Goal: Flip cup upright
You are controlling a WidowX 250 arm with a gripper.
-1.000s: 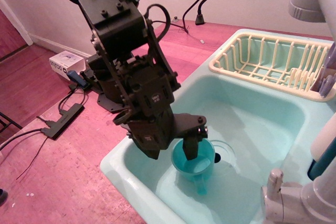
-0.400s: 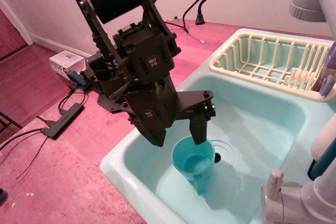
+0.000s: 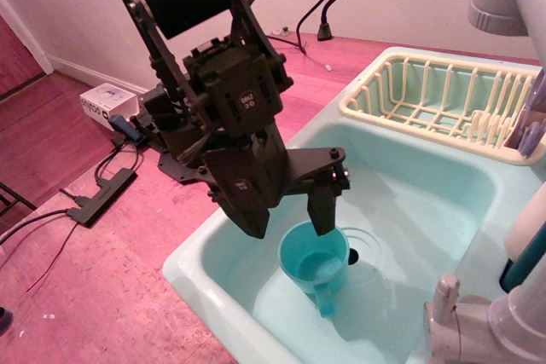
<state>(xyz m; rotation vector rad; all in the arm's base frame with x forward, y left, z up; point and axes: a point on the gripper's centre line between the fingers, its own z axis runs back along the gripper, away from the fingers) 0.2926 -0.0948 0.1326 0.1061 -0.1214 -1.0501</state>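
Near sink [image 3: 401, 210] front-left corner | cup [image 3: 314, 262] upright, mouth up | gripper [image 3: 290, 226] jaws open, empty, above rim | flip looks done, only retract left

The claw [image 3: 290, 223] hides part of the cup's [image 3: 314, 265] rim.

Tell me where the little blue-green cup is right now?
The cup stands upright in the pale mint sink, near its front-left corner, beside the dark drain hole. The open claw hangs just above its rim.
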